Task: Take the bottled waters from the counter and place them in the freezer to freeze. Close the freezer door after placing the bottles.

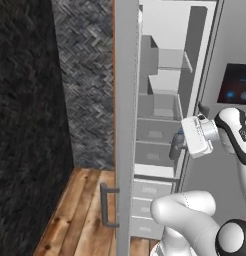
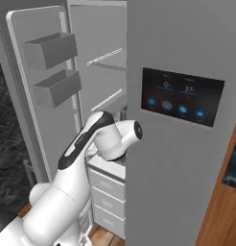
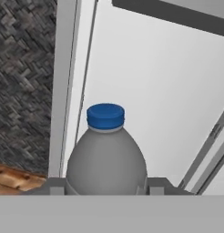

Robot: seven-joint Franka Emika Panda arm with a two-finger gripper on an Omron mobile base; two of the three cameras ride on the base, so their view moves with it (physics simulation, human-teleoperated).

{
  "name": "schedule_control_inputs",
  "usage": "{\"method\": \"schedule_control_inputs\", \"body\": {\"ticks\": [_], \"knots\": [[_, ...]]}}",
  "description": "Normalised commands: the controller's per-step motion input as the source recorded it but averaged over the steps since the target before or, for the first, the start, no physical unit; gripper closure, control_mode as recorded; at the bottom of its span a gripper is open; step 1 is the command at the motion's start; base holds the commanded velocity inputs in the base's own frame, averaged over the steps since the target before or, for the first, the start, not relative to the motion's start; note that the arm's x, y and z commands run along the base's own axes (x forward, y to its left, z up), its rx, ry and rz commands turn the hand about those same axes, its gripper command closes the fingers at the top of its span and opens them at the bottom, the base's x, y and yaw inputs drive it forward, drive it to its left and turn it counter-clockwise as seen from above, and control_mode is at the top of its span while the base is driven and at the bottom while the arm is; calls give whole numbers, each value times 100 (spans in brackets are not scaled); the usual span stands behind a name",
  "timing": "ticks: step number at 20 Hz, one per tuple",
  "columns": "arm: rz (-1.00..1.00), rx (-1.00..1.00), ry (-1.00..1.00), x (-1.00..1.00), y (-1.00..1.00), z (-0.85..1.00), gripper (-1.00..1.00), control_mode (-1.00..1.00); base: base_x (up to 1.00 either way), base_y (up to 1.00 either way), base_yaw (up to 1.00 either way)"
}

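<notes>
A grey bottled water (image 3: 106,157) with a blue cap stands upright between my fingertips (image 3: 55,186), and my gripper (image 3: 107,187) is shut on its body. From the left base view, the gripper (image 1: 179,143) holds the bottle (image 1: 174,150) at the open front of the freezer (image 1: 157,107), level with its middle white shelves. The freezer door (image 1: 126,125) is swung wide open, edge-on to that camera. From the right it shows inner bins (image 2: 53,48). The counter is out of view.
The neighbouring grey panel with a dark touchscreen (image 2: 182,96) stays closed, right beside my arm. White drawers (image 2: 108,185) fill the freezer's lower part. A dark woven wall (image 1: 82,80) and wooden floor (image 1: 77,210) lie left of the door, whose bar handle (image 1: 106,205) sticks out.
</notes>
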Motion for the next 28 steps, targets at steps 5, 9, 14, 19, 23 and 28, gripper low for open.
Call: {"method": "schedule_control_inputs", "body": {"ticks": [5,9,14,19,23,28], "knots": [[0,0,0,0,0,0,100,100,47,12,-17],[0,0,0,0,0,0,100,100,23,49,-13],[0,0,0,0,0,0,100,100,24,32,-11],[0,0,0,0,0,0,100,100,18,28,-7],[0,0,0,0,0,0,100,100,38,3,-9],[0,0,0,0,0,0,100,100,32,1,-9]]}}
